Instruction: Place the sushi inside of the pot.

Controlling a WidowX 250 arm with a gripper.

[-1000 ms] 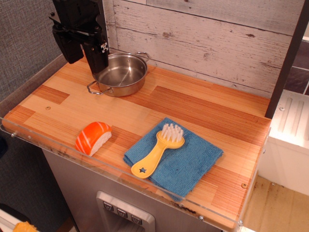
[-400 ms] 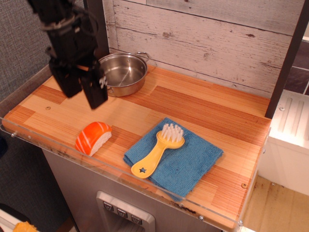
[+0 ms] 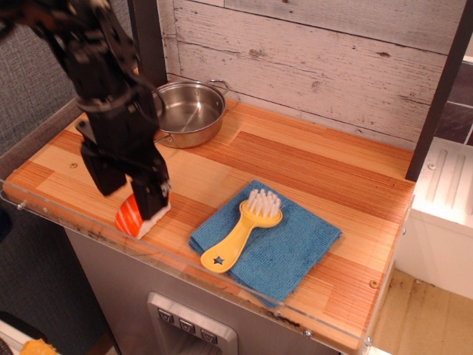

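The sushi (image 3: 128,219), orange on top with a white rice base, lies near the counter's front left edge, partly hidden behind my gripper. My black gripper (image 3: 127,189) has come down right over it, with its two fingers (image 3: 151,194) spread apart on either side of the sushi. It looks open and not closed on the sushi. The shiny steel pot (image 3: 210,123) with wire loop handles stands empty at the back left against the wall, behind the gripper and arm.
A yellow brush (image 3: 238,236) with white bristles lies on a folded blue cloth (image 3: 295,245) at the front middle. The wooden counter (image 3: 318,170) has a clear plastic lip along its front. A plank wall stands behind, and a dark post (image 3: 148,37) rises beside the pot.
My gripper has moved from above the pot forward and down, and now sits over the sushi. The sushi, pot, brush and cloth have not moved.
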